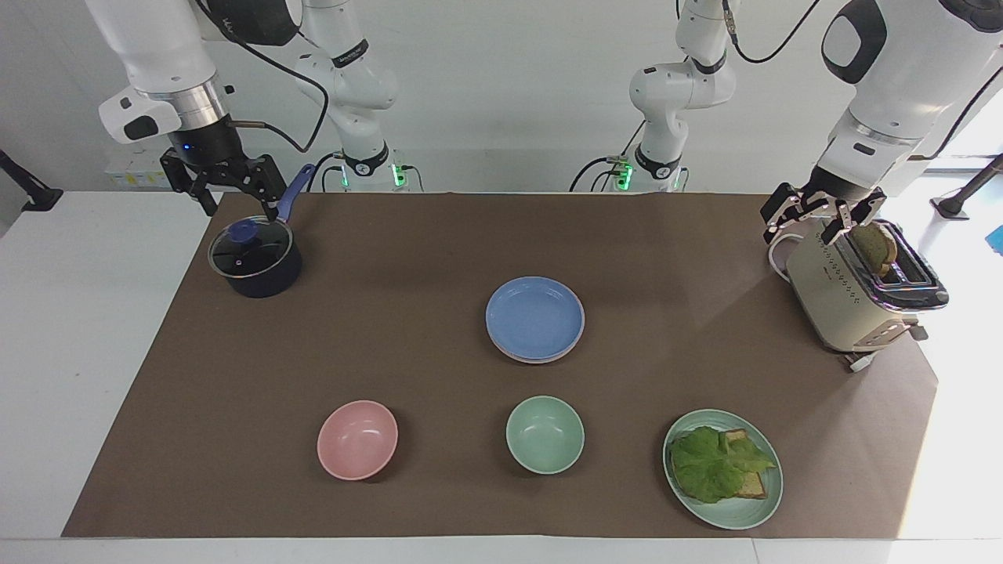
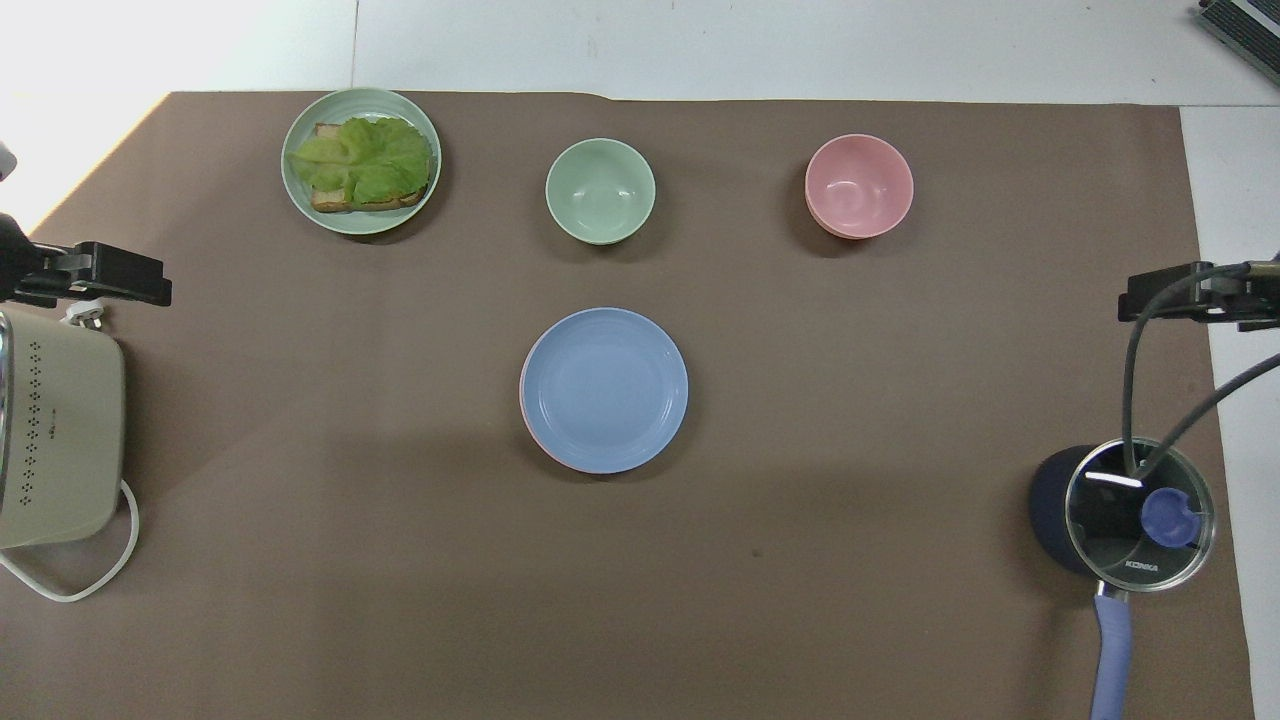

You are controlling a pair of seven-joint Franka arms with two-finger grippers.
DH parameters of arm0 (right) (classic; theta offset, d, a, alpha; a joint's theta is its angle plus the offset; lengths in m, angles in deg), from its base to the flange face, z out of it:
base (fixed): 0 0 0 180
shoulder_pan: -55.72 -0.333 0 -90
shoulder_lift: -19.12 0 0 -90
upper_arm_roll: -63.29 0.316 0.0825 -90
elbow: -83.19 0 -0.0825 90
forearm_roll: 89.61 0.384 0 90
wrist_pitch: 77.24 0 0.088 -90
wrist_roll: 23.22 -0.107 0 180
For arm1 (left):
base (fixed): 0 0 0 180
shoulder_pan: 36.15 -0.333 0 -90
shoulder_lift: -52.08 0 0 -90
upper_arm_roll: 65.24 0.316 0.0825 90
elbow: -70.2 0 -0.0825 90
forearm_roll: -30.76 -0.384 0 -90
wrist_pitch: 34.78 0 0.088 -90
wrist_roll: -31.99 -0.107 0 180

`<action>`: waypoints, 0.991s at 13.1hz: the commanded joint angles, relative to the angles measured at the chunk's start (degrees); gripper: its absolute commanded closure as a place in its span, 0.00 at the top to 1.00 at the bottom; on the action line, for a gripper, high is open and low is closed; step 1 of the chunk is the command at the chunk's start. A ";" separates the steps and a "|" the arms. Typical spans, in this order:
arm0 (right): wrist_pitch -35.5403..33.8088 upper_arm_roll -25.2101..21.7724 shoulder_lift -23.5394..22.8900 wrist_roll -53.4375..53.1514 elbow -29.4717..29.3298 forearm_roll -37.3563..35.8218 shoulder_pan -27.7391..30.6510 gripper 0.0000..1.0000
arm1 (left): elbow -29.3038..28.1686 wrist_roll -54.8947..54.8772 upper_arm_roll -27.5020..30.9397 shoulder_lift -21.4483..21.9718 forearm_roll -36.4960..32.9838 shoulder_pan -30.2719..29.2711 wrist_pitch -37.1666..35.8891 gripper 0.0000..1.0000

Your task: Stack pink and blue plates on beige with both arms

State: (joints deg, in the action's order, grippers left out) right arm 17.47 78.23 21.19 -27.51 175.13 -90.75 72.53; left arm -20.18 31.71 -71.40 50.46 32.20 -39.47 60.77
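The blue plate (image 1: 534, 316) (image 2: 604, 388) lies in the middle of the brown mat, on top of a stack. A thin rim of the pink plate (image 2: 523, 400) peeks out under it. The beige plate is hidden. My right gripper (image 1: 235, 202) (image 2: 1180, 297) hangs open and empty above the lidded pot (image 1: 254, 260), at the right arm's end of the table. My left gripper (image 1: 811, 223) (image 2: 110, 278) waits open and empty over the toaster (image 1: 854, 290), at the left arm's end.
Farther from the robots than the stack stand a pink bowl (image 1: 357, 439), a mint-green bowl (image 1: 544, 434) and a green plate (image 1: 748, 511) with lettuce and toast. The pot's blue handle (image 2: 1112, 650) points toward the robots. A slice of bread (image 1: 874, 247) sits in the toaster.
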 commanded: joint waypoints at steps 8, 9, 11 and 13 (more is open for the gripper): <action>-4.62 0.18 -2.34 -0.28 -4.04 -0.70 -2.03 1.00 | -0.15 -0.69 -0.08 0.40 -0.73 -0.20 -0.80 1.00; -4.80 0.00 -2.34 -0.28 -4.66 -0.88 -2.47 1.00 | -0.15 -0.69 -0.08 0.40 -0.73 -0.20 -0.80 1.00; -6.37 -4.62 -2.34 -0.28 -4.75 -0.71 -6.58 1.00 | -0.15 -0.69 -0.08 0.40 -0.73 -0.20 -0.80 1.00; -6.91 -11.66 -1.90 -0.28 -4.75 -0.09 -12.91 1.00 | -0.24 -0.69 -0.08 0.40 -0.73 -0.20 -0.80 1.00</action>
State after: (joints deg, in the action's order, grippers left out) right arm 12.18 72.07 20.01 -27.54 171.99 -90.76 64.60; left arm -20.18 31.71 -71.40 50.46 32.20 -39.47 60.77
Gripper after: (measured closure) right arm 0.000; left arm 0.000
